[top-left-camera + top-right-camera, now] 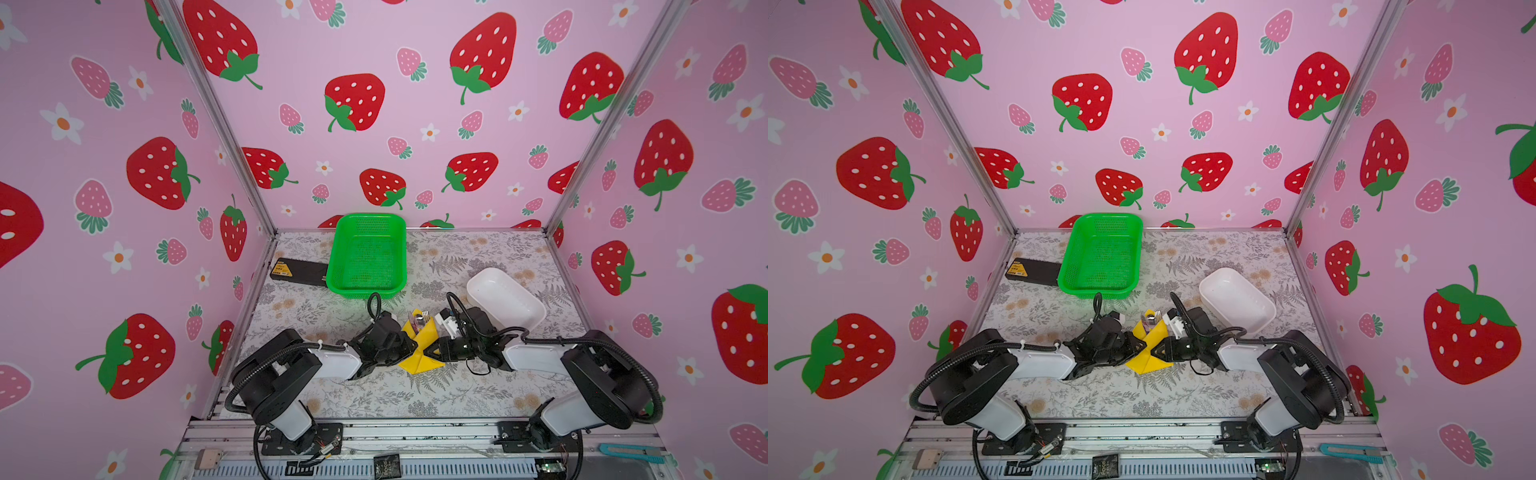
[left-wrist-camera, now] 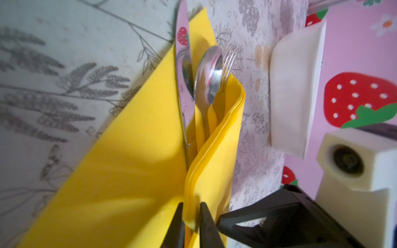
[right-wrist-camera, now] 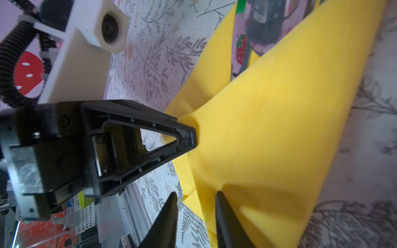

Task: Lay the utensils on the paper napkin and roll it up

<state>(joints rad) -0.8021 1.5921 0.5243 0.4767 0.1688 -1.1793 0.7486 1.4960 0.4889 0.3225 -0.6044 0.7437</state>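
We saw a table (image 1: 415, 399) covered in a pale sheet printed with grey ferns and tan flowers. At its far edge, left of the middle, a green perforated basket (image 1: 367, 289) stood close to the back wall. A flat black box (image 1: 297, 272) with a yellow label lay just beside the basket's left side. A white oblong dish (image 1: 498, 291) sat at an angle toward the right, well apart from the basket. Near the middle lay the paper napkin (image 1: 422, 363), bright yellow, one part flat on the print and another part folded upward.
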